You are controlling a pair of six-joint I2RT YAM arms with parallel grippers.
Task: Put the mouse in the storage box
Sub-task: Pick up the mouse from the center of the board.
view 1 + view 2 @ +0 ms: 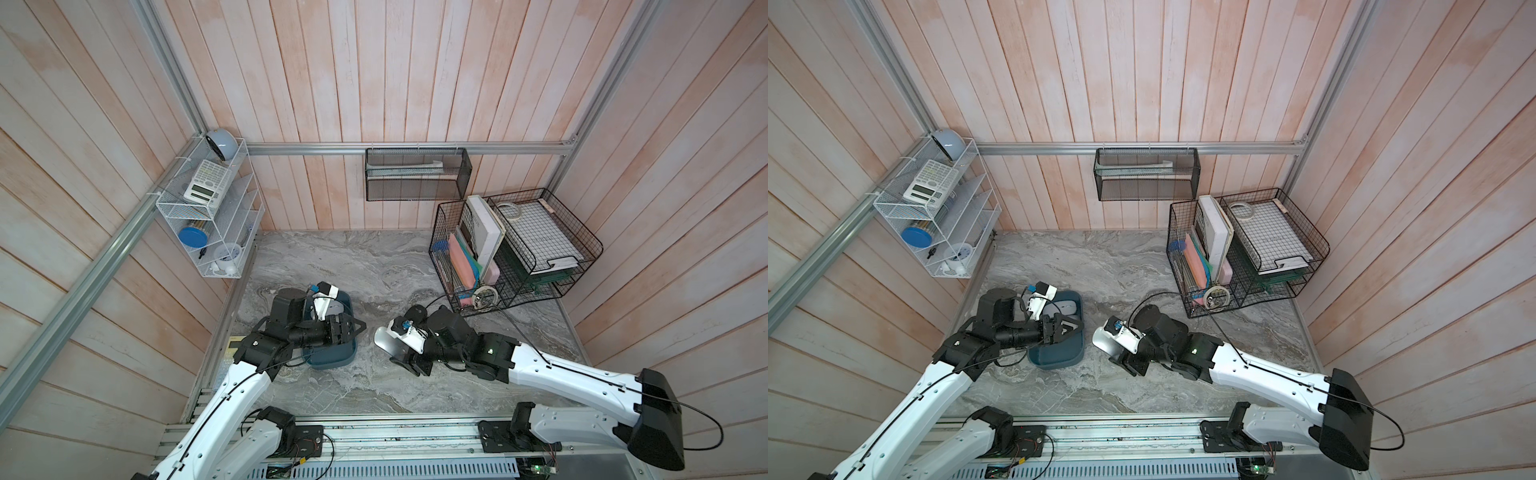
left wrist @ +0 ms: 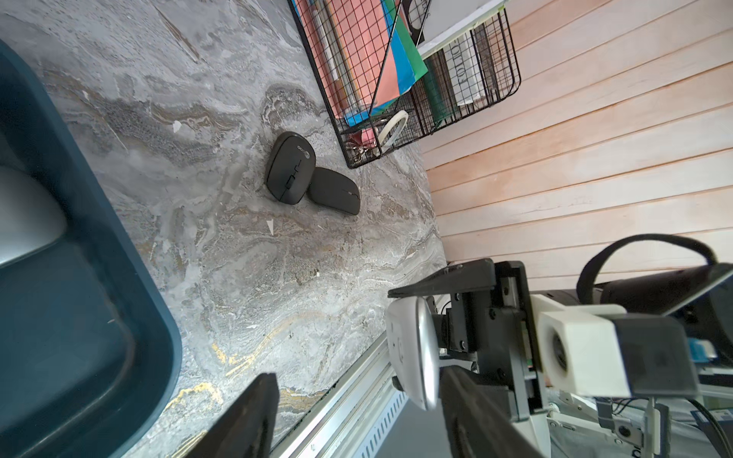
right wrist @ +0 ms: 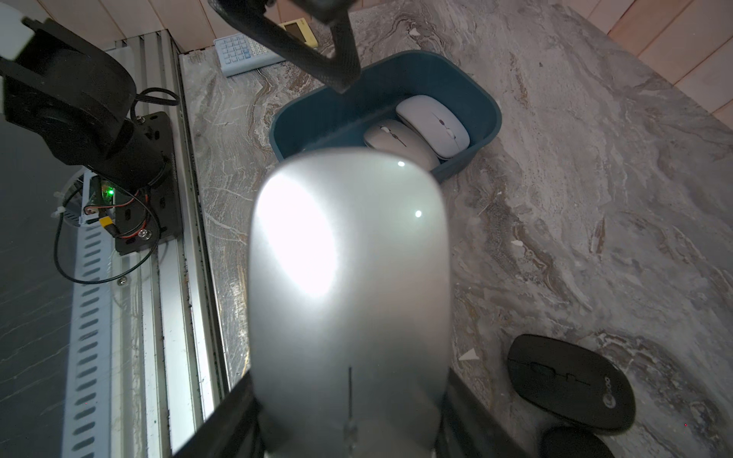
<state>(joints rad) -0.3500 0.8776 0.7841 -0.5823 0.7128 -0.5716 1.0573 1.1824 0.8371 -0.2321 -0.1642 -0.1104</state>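
My right gripper (image 3: 349,416) is shut on a silver mouse (image 3: 349,269), holding it by its sides above the marble table. In both top views the mouse (image 1: 384,341) (image 1: 1102,341) sticks out leftward from that gripper (image 1: 405,357), to the right of the storage box. The dark teal storage box (image 1: 332,362) (image 3: 490,119) holds two light mice (image 3: 434,121) (image 3: 396,142). My left gripper (image 1: 353,328) (image 2: 357,416) hangs open over the box's right rim with nothing between its fingers. Two black mice (image 2: 290,166) (image 2: 335,190) lie on the table near the wire basket.
Black wire baskets (image 1: 515,249) with folders and books stand at the back right. A black mesh basket (image 1: 417,174) hangs on the back wall. A white wire rack (image 1: 212,208) is on the left wall. A calculator (image 3: 246,51) lies by the table's front left edge.
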